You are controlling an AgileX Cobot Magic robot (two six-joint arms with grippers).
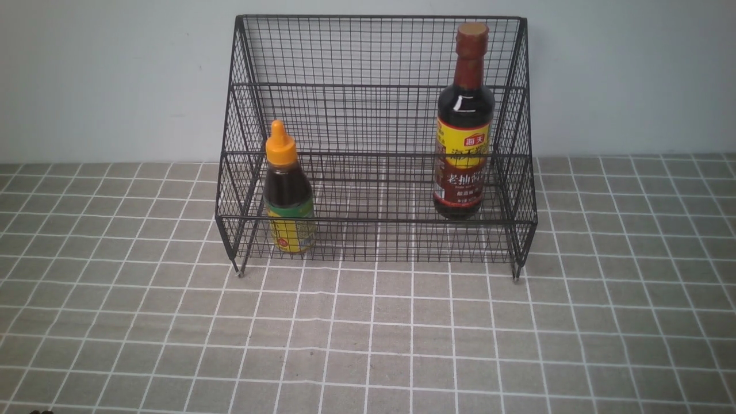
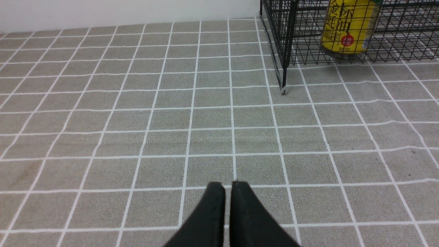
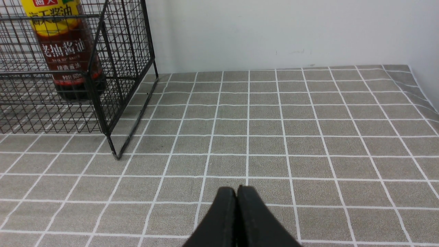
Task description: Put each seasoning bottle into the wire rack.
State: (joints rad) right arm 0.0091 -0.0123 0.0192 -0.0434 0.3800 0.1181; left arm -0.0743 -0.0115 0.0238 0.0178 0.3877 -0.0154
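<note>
The dark wire rack [image 1: 374, 92] stands at the back of the table. A short squat bottle [image 1: 287, 192] with an orange pointed cap stands upright on its lower step at the left. On the step above it, at the right, a tall bottle [image 1: 464, 123] with a brown-red cap stands upright. Neither arm shows in the front view. My left gripper [image 2: 228, 185] is shut and empty over the cloth, well short of the rack's corner [image 2: 286, 44] and the short bottle [image 2: 348, 29]. My right gripper [image 3: 236, 188] is shut and empty too, away from the rack [image 3: 113, 61] and the tall bottle [image 3: 65, 51].
A grey cloth with a white grid [image 1: 368, 333] covers the table. A pale wall [image 1: 115, 75] rises right behind the rack. The cloth's edge folds down at the table's far right [image 3: 425, 99].
</note>
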